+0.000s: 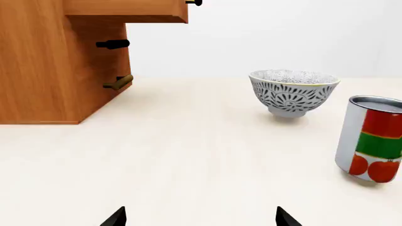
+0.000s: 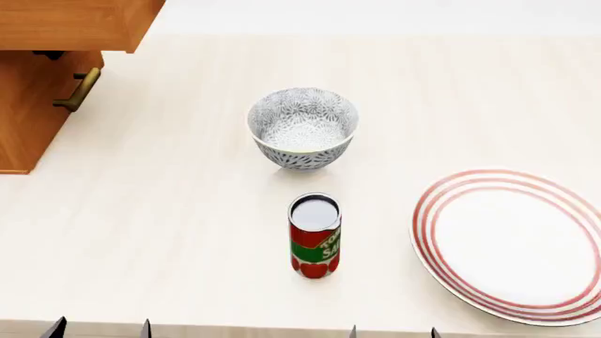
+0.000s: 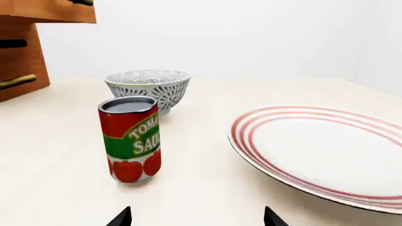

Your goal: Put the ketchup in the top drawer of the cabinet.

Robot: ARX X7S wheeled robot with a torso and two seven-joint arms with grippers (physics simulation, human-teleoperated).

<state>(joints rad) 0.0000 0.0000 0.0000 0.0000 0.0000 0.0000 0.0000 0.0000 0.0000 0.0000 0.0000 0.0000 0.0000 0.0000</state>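
Both grippers are seen only as dark fingertips at the near table edge in the head view; the left gripper (image 2: 100,328) is spread with nothing between its jaws, and the right gripper (image 2: 393,331) is likewise spread and empty. In the wrist views the same is shown: the left gripper (image 1: 199,217) is held low over bare table, well apart from any object; the right gripper (image 3: 196,217) is aimed at bare table between the can and the plate. The ketchup (image 2: 314,236) is stood upright on the table (image 2: 169,232), near the middle, ungrasped; just beyond it a patterned grey bowl (image 2: 302,127) is placed, apart from the can. A red-striped plate (image 2: 511,243) is laid to the robot's right of the can, not touching it. At the far left the cabinet (image 2: 24,116) is seen; its top drawer (image 2: 70,24) is pulled out, overhanging the lower drawer's brass handle (image 2: 80,90).
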